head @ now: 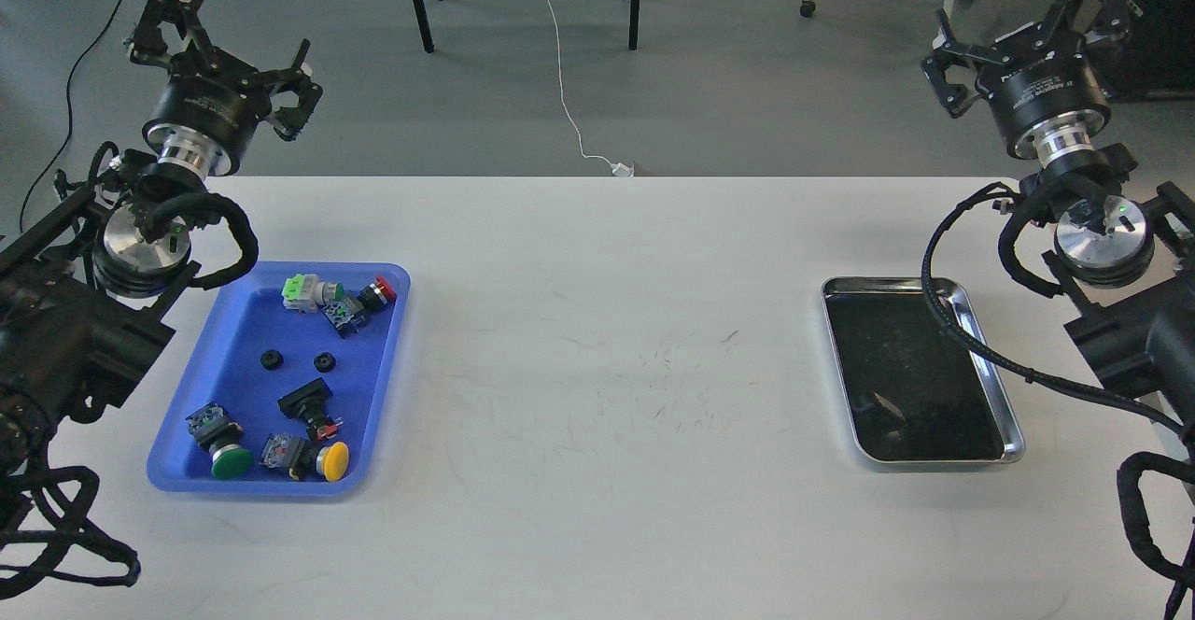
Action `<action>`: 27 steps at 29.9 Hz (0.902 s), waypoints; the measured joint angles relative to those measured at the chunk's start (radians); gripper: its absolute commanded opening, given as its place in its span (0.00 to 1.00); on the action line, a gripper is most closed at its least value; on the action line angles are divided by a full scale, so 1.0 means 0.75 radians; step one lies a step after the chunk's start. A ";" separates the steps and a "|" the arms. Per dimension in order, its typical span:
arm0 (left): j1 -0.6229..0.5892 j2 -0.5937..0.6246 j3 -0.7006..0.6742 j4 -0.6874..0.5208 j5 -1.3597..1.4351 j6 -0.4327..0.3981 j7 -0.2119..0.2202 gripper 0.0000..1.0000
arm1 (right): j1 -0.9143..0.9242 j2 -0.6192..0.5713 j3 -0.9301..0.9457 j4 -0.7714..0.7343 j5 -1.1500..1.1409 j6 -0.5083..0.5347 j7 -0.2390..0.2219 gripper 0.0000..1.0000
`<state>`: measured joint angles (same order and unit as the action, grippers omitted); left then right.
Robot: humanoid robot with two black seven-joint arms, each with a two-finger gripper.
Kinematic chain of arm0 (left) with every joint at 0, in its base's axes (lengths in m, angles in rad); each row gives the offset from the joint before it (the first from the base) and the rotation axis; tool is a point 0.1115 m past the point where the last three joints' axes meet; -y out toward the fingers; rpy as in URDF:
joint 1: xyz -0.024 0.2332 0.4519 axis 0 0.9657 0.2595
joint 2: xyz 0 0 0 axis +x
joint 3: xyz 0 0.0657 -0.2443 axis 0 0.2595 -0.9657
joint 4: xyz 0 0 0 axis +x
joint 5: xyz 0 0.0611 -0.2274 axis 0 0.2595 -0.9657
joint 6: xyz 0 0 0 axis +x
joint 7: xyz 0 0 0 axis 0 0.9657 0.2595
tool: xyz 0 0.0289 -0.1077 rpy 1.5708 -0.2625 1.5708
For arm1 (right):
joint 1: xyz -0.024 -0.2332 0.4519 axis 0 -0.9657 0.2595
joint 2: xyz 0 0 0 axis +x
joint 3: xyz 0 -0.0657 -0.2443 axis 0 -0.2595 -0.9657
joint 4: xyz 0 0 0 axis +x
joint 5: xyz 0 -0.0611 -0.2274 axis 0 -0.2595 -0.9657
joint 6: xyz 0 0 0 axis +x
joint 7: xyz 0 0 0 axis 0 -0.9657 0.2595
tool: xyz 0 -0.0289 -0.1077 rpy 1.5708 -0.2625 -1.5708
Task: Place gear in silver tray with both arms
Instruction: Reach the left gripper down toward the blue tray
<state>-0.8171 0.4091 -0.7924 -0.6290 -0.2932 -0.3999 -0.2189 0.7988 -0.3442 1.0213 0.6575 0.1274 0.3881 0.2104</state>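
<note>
Two small black round gears [272, 359] [324, 360] lie side by side in the middle of a blue plastic tray [238, 321] on the left of the white table. The silver tray [887, 359] sits at the right, and its dark floor holds nothing. My left gripper [229, 50] is raised above the table's far left corner, open and empty, well behind the blue tray. My right gripper [1022, 27] hangs open and empty beyond the far right corner, behind the silver tray. A black cable hose [962, 340] of the right arm crosses the silver tray's right side.
The blue tray also holds several push-button switches: green [230, 461], yellow [333, 460], red [378, 291] and a black one [306, 402]. The white table [607, 368] lies wide between the trays. Chair legs and a white cable are on the floor beyond.
</note>
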 measured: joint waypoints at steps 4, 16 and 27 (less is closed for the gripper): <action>0.005 0.002 0.026 0.002 0.000 -0.006 0.000 0.98 | -0.003 0.010 0.002 0.001 0.000 0.000 0.017 0.99; -0.009 0.062 0.036 -0.016 0.022 -0.039 -0.006 0.98 | -0.004 0.014 0.018 0.001 0.000 0.000 0.026 0.99; 0.010 0.322 0.043 -0.234 0.458 -0.109 -0.026 0.98 | -0.013 0.013 0.027 0.009 0.000 0.005 0.040 0.99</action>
<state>-0.8097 0.6507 -0.7598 -0.8045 0.0504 -0.4820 -0.2382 0.7889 -0.3344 1.0419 0.6644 0.1274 0.3921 0.2405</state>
